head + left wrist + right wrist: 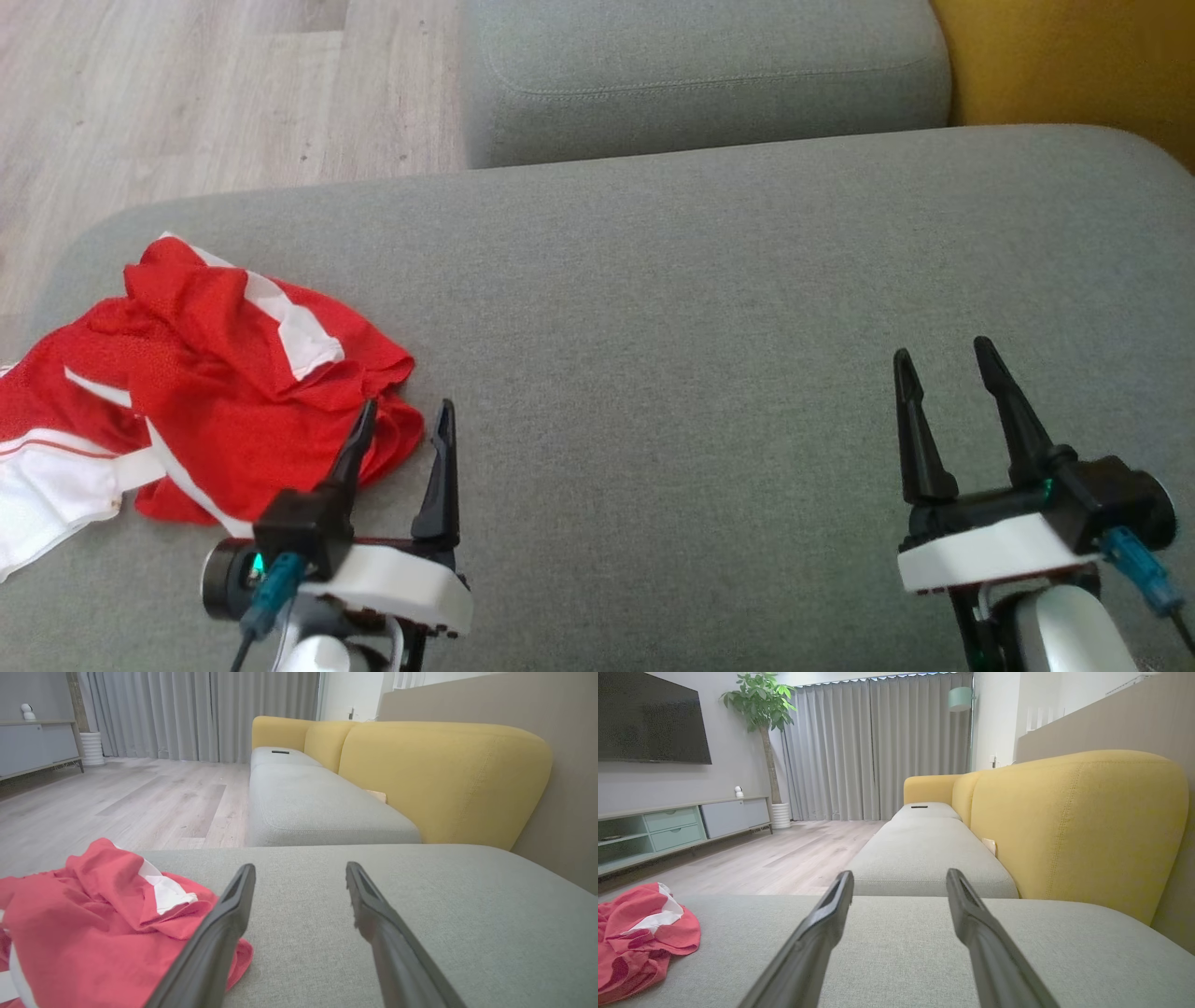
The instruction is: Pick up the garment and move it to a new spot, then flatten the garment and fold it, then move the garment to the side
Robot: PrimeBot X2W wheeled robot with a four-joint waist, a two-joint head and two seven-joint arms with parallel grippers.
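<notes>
The garment (215, 373) is a red and white piece of clothing, crumpled in a heap at the left end of the grey seat cushion (700, 308). My left gripper (404, 417) hovers open just at the heap's right edge, its left finger over the red cloth, nothing between the fingers. The left wrist view has the garment (93, 924) at lower left beside the open left gripper (301, 872). My right gripper (943, 359) stands open over bare cushion far to the right. In the right wrist view the right gripper (900, 877) is open and the garment (640, 933) lies far left.
A second grey seat cushion (709, 84) lies beyond this one, with a yellow backrest (1074, 56) at the right. Wooden floor (187, 93) drops off past the cushion's left and far edges. A TV cabinet (668, 826) and a potted plant (761, 704) stand across the room.
</notes>
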